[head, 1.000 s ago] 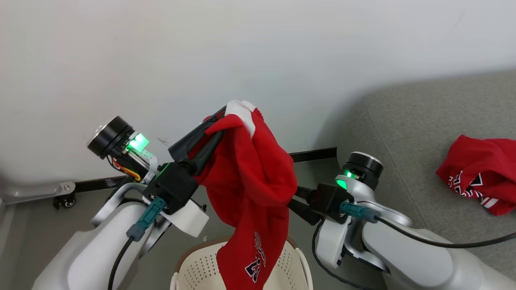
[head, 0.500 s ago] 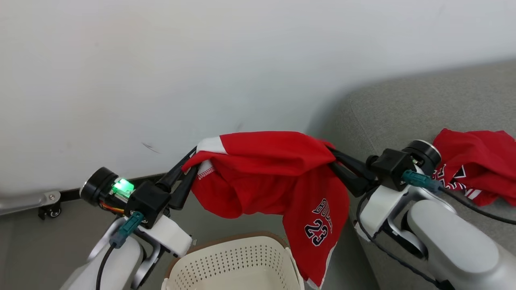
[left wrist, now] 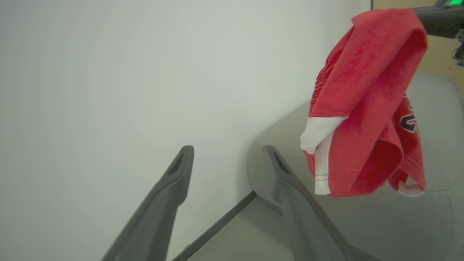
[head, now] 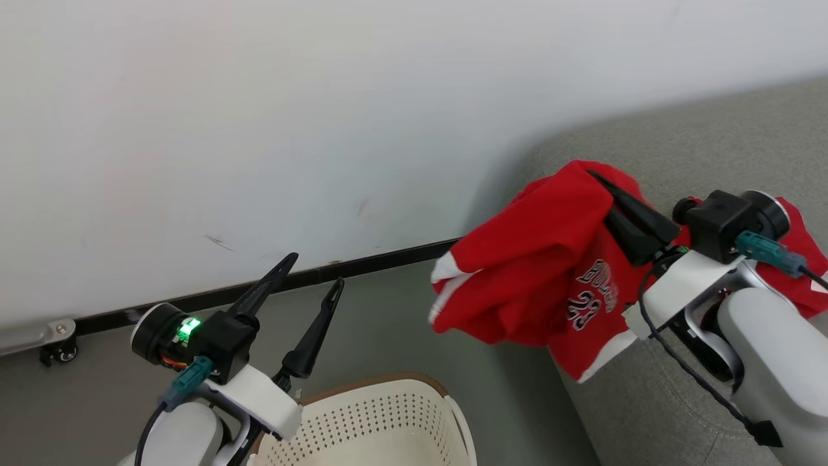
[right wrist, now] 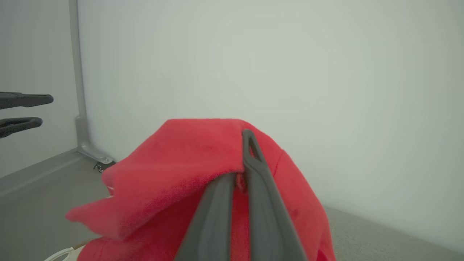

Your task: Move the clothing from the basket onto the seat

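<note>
The red garment (head: 550, 272) is thin, soft sportswear. It is light and has no stiffness, so it folds and droops from whatever point holds it, and it would slide off anything that merely props it up. It is not fragile, and the knit looks grippy enough for a firm pinch. The best hold is a doubled fold or the thicker white trim band, where more cloth sits between the fingers; a single loose layer could slip out. Bunched as it is, it looks like a pair of shorts printed with the number 23, though I cannot be sure of the cut.

The right pincer (head: 598, 180) is closed tight on a gathered fold near the top of that garment. In the right wrist view the cloth drapes over one finger and is squeezed between the two. The garment hangs from it in the air at the rounded left end of the sofa (head: 647, 401), to the right of the basket (head: 388, 421) and well apart from it. White trim shows at its left and lower edges.

The left pincer (head: 314, 270) stands wide open above the basket's far left rim, fingers pointing toward the wall, holding and touching nothing.

A second red garment (head: 815, 249) lies on the sofa seat at the far right, partly hidden behind the right wrist.
</note>
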You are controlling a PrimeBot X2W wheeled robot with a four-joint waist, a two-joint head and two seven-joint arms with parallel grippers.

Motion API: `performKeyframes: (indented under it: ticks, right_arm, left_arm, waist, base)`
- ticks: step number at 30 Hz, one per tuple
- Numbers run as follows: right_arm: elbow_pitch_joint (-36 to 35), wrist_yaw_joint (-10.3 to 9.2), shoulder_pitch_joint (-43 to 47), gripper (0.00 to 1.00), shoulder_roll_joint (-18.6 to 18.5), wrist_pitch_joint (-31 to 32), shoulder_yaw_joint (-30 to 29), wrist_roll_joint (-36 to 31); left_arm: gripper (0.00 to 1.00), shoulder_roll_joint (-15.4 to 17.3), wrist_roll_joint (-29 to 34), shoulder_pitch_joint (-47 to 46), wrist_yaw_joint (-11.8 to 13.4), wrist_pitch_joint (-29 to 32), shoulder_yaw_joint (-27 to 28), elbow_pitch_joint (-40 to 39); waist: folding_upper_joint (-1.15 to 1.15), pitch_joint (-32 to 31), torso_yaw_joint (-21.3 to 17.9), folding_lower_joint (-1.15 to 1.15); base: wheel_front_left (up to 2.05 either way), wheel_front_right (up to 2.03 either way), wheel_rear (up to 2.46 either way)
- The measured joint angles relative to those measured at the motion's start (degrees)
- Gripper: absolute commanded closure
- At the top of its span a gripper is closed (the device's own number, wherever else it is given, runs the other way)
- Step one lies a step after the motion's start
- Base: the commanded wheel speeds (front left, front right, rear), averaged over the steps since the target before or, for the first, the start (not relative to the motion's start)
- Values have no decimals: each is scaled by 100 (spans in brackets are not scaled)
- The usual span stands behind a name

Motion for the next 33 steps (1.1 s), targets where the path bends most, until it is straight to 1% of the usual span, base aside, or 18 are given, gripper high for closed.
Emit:
performKeyframes:
  ticks: [6, 10, 14, 27, 33]
  right_arm:
    - [-85, 0, 200, 100, -189, -1, -480, -54]
    - [-154, 0, 392, 100, -224, -1, -725, -109]
    - [-215, 0, 645, 100, -250, -1, -980, -188]
    - [-516, 0, 1356, 100, -293, -1, -1741, -412]
    - [-706, 0, 1676, 100, -292, -1, -2095, -504]
  left_arm:
    - [0, -4, -88, 172, -99, -11, 4, -65]
    - [0, -88, -153, 213, -168, -52, -38, -158]
    - [0, -180, -188, 299, -298, -53, -190, -237]
    - [0, -446, -197, 402, -444, -54, -667, -354]
    - [0, -568, -210, 402, -450, -54, -833, -386]
  waist:
    - [0, 11, -63, 0]
    - [0, 12, -122, 0]
    - [0, 9, -204, 0]
    - [0, -7, -612, 0]
    - [0, -10, -857, 0]
  base:
    - [0, 0, 0]
    - [0, 0, 0]
    - [0, 0, 0]
    - [0, 0, 0]
    - [0, 0, 0]
